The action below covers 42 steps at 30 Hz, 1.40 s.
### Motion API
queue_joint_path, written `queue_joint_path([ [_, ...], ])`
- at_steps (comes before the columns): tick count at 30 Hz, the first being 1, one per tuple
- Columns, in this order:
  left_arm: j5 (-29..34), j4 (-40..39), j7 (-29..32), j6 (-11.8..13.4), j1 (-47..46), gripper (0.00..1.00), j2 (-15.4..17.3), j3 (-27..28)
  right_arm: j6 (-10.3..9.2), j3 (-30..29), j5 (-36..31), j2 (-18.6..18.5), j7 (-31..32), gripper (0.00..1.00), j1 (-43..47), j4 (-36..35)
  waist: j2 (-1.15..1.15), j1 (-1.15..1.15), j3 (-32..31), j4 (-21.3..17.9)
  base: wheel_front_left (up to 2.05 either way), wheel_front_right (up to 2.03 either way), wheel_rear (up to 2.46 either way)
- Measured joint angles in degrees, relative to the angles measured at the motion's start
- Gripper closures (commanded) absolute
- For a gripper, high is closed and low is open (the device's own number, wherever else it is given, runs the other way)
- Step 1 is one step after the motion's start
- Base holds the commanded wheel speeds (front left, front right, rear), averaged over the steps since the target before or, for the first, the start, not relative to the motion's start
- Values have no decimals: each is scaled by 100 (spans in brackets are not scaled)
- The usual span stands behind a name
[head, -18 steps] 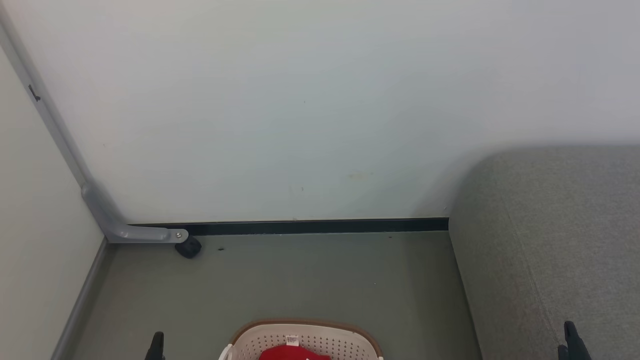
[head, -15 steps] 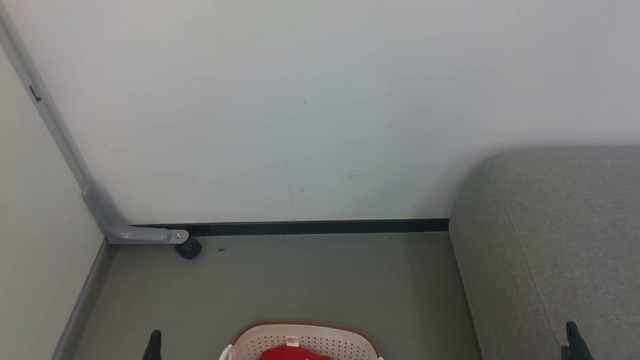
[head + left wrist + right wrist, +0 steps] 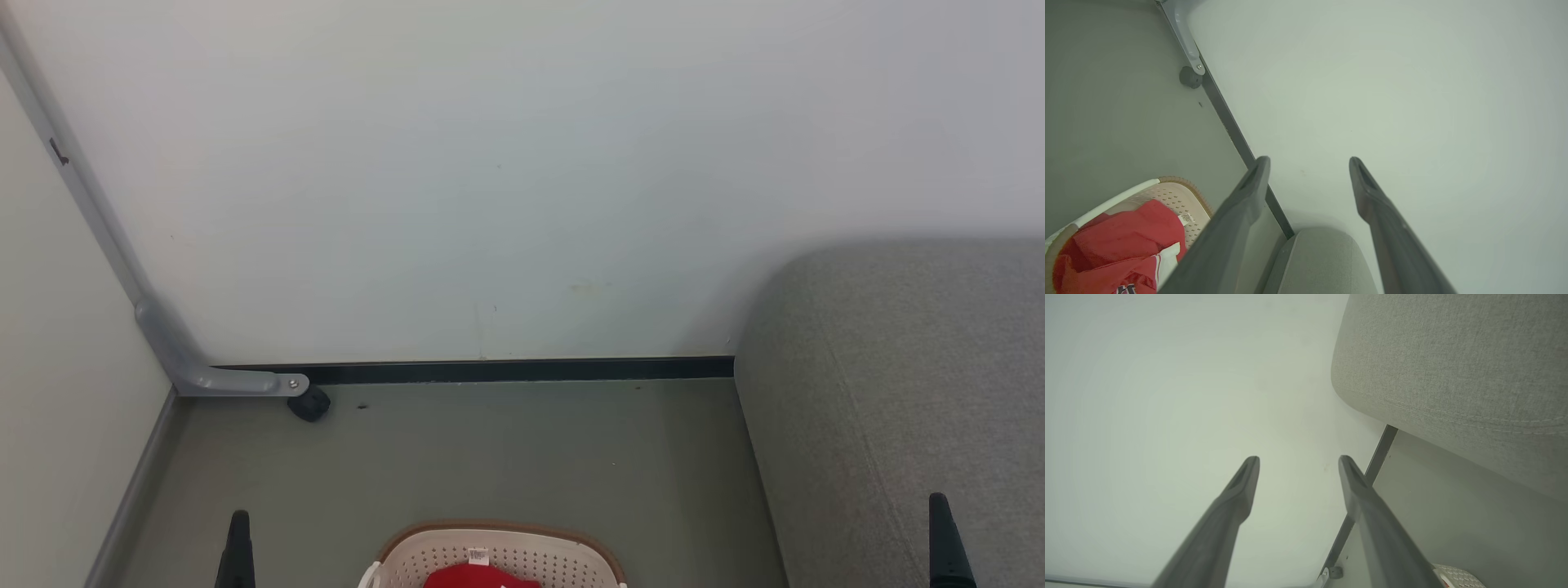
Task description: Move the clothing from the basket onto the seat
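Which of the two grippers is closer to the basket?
The left gripper: it is just beside the basket, over the floor. The right gripper is farther off, in front of the seat.

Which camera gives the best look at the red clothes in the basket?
The left wrist view: the red clothing lies crumpled in the basket, a white panel showing. The head view catches just its top at the picture's bottom edge. The right wrist view shows a corner of the basket and barely any red.
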Motion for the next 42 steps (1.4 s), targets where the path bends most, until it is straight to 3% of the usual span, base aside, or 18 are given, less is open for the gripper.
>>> queue_joint_path([
  [10, 1343, -461, -202, 528, -112, 0, 4, -186, -20, 98, -1095, -5, -223, 0, -4, -370, 0, 0, -13, 7, 0, 0, 0],
  [32, 4556, -924, -703, 955, -183, 0, 31, -1139, -11, 480, -3588, -112, -706, 0, -16, -782, 0, 0, -95, 53, 0, 0, 0],
  [42, 5544, -899, -907, 1103, -192, 0, 51, -1365, -11, 677, -4701, -205, -912, 0, -15, -770, 0, 0, -129, 50, 0, 0, 0],
])
